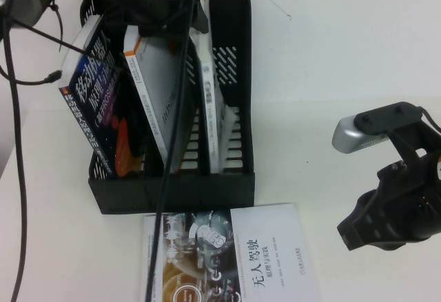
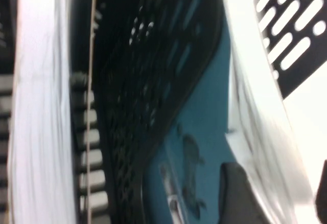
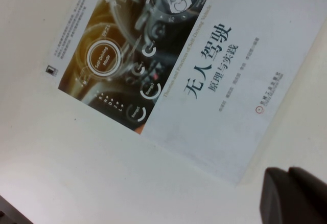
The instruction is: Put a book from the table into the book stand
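The book [image 1: 210, 102] stands almost upright in the right compartment of the black book stand [image 1: 172, 195]. Its teal back cover [image 2: 204, 132] and white page edge fill the left wrist view, next to a slotted panel [image 2: 296, 45] of the stand. My left gripper [image 1: 189, 23] is over the stand's far end at the book's top edge. In the left wrist view the left gripper [image 2: 276, 178] has one finger [image 2: 240, 196] on the teal cover and the other on the far side, not shut on the book. My right gripper [image 1: 365, 229] hangs shut and empty over the table [image 1: 344, 54] at the right; it also shows in the right wrist view [image 3: 294, 198].
A white book with an orange corner [image 1: 155, 102] leans in the middle compartment. A dark book [image 1: 93, 102] fills the left one. A white book with a dark gold-brown picture panel [image 1: 227, 254] lies flat in front of the stand, also under the right wrist [image 3: 168, 70]. A black cable [image 1: 176, 143] hangs across the stand.
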You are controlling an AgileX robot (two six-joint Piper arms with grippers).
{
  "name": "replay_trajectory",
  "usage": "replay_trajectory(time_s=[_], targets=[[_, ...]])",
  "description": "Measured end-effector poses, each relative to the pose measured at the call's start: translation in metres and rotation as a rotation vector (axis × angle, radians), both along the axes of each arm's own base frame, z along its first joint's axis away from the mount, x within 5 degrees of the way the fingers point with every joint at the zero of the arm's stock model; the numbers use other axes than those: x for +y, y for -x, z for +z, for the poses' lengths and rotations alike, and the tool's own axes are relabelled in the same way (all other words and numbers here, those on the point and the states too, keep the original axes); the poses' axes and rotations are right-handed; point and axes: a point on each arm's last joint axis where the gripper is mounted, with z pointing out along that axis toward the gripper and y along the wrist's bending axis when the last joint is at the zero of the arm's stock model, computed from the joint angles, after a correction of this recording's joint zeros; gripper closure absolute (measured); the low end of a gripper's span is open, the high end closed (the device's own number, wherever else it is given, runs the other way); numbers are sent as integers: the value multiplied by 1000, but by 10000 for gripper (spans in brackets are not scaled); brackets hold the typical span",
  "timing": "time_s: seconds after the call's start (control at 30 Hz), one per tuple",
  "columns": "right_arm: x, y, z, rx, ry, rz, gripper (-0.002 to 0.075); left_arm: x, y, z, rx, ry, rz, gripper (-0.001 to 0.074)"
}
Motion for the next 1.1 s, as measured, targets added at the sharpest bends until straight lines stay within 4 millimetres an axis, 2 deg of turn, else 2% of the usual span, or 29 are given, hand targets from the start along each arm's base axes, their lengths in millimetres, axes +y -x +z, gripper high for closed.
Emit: replay_trajectory(time_s=[0.17,0.27,0.37,0.47,0.57,0.73,0.83,0.93,1.1], targets=[[0,1,1,-4,-2,0,727,0,-1,2,-44,-25,-36,409],[-4,3,7,-37,9,2,727,2,0,5,-68,-54,-38,426],[-15,9,19,-106,35,-29,727,8,6,16,-110,-92,-27,510],[-33,17,36,-201,87,-99,727,17,18,35,-174,-139,-4,650],[-58,30,56,-313,161,-206,727,29,35,60,-247,-189,22,710],[-102,65,88,-471,215,-395,727,53,78,108,-394,-255,73,731],[-122,87,95,-538,204,-465,727,65,110,134,-477,-264,81,733],[-138,109,90,-570,169,-510,727,78,149,153,-558,-248,87,734],[-156,139,59,-595,101,-555,727,98,209,152,-698,-212,103,734]])
